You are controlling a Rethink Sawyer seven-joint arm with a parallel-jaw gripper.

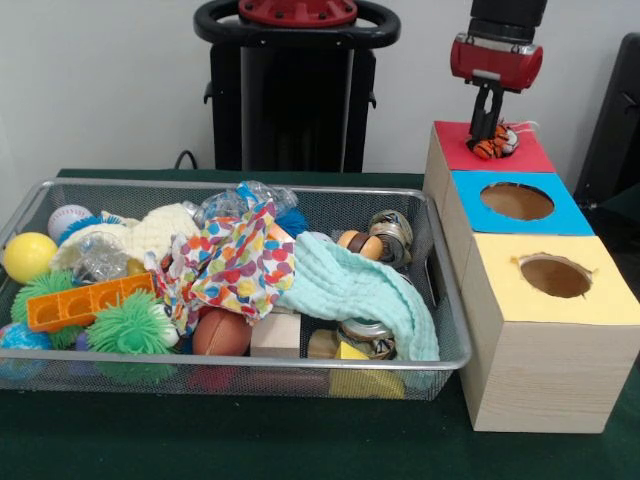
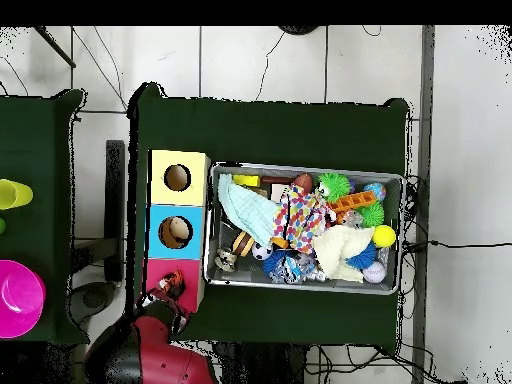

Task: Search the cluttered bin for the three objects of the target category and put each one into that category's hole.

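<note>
The wire mesh bin [image 1: 240, 184] sits on the green table, full of mixed toys; it also shows in the overhead view [image 2: 300, 168]. My gripper [image 1: 489, 138] hangs over the red-topped box [image 1: 530, 155] at the far right. It is shut on the orange black-striped tiger [image 1: 492, 148], which is at the level of the red top. In the overhead view the gripper [image 2: 166, 291] and tiger [image 2: 172, 284] are over the red box [image 2: 190, 272]. The red box's hole is hidden behind them. The yellow duck and the orange-tan figure do not show.
A blue-topped box [image 1: 570, 213] and a yellow-topped box [image 1: 610, 300], each with a round hole, stand in a row with the red one, right of the bin. In the bin are a mint cloth [image 1: 350, 290], a dotted cloth [image 1: 235, 265], spiky green balls [image 1: 130, 325] and a yellow ball [image 1: 28, 256].
</note>
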